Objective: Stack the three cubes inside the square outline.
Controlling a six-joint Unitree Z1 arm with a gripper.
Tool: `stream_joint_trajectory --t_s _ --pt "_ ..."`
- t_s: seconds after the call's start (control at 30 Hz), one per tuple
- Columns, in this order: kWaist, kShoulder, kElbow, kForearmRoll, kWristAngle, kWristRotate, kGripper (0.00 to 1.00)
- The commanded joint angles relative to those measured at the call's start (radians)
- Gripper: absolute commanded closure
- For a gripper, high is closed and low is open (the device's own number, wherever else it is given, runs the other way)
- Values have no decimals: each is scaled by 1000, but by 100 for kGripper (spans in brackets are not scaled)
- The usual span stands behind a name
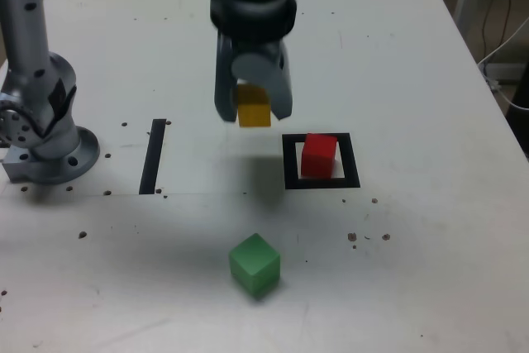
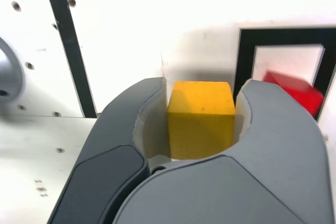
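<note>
- Exterior view: the gripper [image 1: 254, 105] grips the yellow cube [image 1: 254, 107] in the air, at ten o'clock from the red cube [image 1: 318, 155], which sits inside the black square [image 1: 350, 160]; the green cube [image 1: 254, 263] lies at seven o'clock from it.
- Lowering early could knock the red cube; an off-centre release could topple the stack.
- Wrist view: flat-faced, sharp-edged yellow cube between curved, matte grey jaws; poor alignment could tilt it.
</note>
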Motion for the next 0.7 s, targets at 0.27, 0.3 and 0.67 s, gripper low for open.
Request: stream_joint_trajectory --t_s 0.27,0.3,0.67 --pt "-12 124 -182 24 -31 214 81" --pt "-12 134 -191 24 -30 220 81" --pt "-12 193 -207 -3 -39 216 81"
